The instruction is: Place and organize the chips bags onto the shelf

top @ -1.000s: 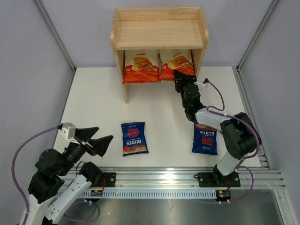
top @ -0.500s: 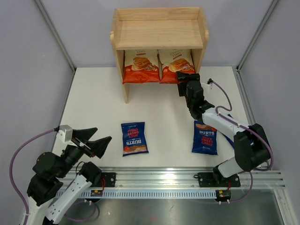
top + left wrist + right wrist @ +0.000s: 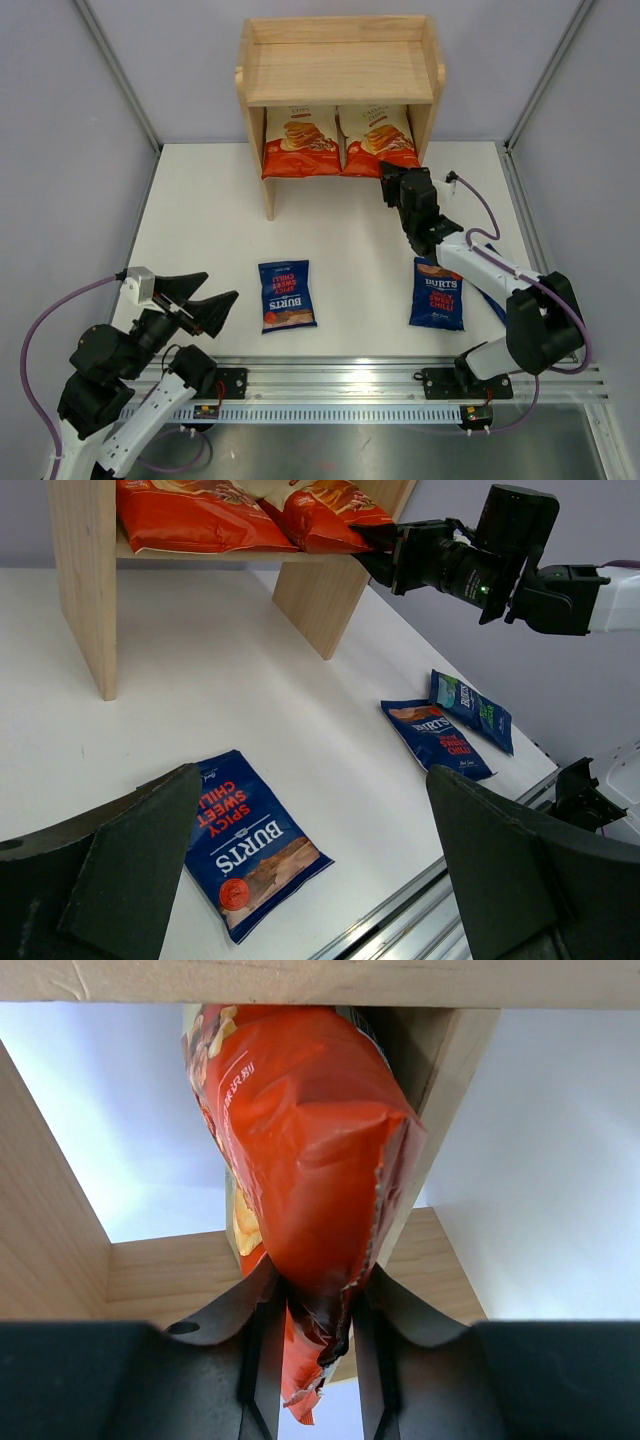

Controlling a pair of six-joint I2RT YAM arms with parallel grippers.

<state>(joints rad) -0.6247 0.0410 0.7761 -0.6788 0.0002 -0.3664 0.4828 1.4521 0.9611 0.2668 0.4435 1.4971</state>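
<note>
The right orange-red bag (image 3: 376, 135) lies on the lower tier of the shelf (image 3: 340, 70), at the 12 o'clock end of the table (image 3: 200, 220). Its near edge points toward 6 o'clock, straight into the right claw (image 3: 390, 175). In the right wrist view the two fingers (image 3: 262, 1305) press on both sides of the crinkled seal of this bag, so the claw is clenched on it. The left orange-red bag (image 3: 300, 140) lies just beside it at 9 o'clock, on the same tier. The right arm reaches from its base at 5 o'clock far toward 12 o'clock, high over the table. Near its forearm a blue BURTS bag (image 3: 438, 297) lies flat, with a green-lettered bag (image 3: 472, 708) just beside it on the outer side. Another blue bag (image 3: 287, 295) lies flat near the middle of the table. The left claw (image 3: 222, 285) hovers at 7 o'clock, its jaws spread wide and holding nothing, the arm folded near its base
</note>
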